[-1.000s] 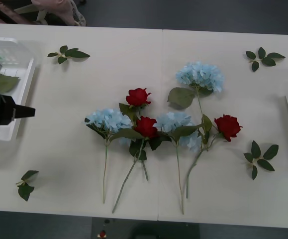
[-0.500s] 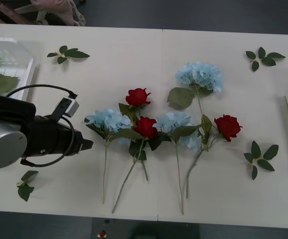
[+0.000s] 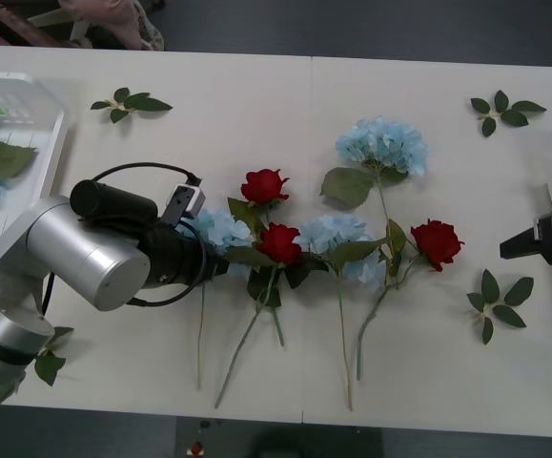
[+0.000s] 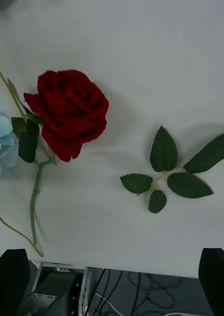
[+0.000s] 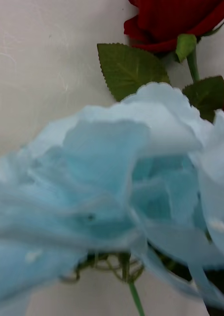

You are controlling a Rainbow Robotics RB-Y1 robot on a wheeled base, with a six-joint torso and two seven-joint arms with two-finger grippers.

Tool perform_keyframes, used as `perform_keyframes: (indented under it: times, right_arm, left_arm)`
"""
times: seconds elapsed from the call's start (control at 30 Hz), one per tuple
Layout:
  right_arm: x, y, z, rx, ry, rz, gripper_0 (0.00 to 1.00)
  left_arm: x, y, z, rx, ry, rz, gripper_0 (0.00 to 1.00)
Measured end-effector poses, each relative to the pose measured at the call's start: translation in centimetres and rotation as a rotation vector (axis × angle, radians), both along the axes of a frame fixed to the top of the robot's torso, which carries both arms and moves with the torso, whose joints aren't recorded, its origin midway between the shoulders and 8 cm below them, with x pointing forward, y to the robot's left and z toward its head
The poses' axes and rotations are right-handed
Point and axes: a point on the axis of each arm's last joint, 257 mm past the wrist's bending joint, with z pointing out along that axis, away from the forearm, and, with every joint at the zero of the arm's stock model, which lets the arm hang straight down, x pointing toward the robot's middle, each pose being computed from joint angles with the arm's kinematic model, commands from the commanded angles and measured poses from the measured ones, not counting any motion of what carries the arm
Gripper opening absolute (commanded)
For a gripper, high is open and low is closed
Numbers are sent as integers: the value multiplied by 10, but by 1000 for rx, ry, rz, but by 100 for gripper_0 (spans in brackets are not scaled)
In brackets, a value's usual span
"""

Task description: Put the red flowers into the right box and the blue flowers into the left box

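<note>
The left gripper point(image 3: 220, 264) has swung in from the left box point(image 3: 51, 143) to the leftmost blue flower point(image 3: 220, 229); its jaws cannot be told. The right gripper point(image 3: 506, 249) has come in beside the rightmost red flower point(image 4: 70, 112), jaws spread wide. The flowers lie mid-desk point(image 3: 256, 143).

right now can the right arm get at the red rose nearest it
Probably yes: the right gripper is open and points at that rose across bare table, though a blue flower crowds its far side.
</note>
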Motion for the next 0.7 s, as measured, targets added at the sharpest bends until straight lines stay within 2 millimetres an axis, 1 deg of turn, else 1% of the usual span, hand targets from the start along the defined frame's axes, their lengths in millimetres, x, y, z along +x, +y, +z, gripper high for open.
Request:
perform_keyframes:
  times: [0.13, 0.2, 0.3, 0.43, 0.57, 0.6, 0.7]
  right_arm:
    - [-13, 20, -20, 18, 56, -90, 100]
    - [-14, 31, -29, 7, 69, -112, 100]
    - [-16, 47, -40, -15, 74, -116, 100]
    - [-16, 67, -51, -9, 85, -173, 100]
    - [-6, 81, -57, -16, 69, -234, 100]
    - [-3, 85, -58, -19, 63, -248, 100]
    - [4, 96, -61, -21, 50, -292, 100]
  left_arm:
    - [14, -9, -16, -29, 1, 16, 100]
    - [16, -14, -21, -29, 0, 9, 100]
    - [13, -21, -29, -19, 7, -12, 100]
    - [10, -26, -33, -15, 16, -24, 100]
    - [8, -27, -33, -22, 21, -24, 100]
    - [8, -27, -33, -22, 21, -24, 90]
    - [8, -27, -33, -22, 21, -24, 42]
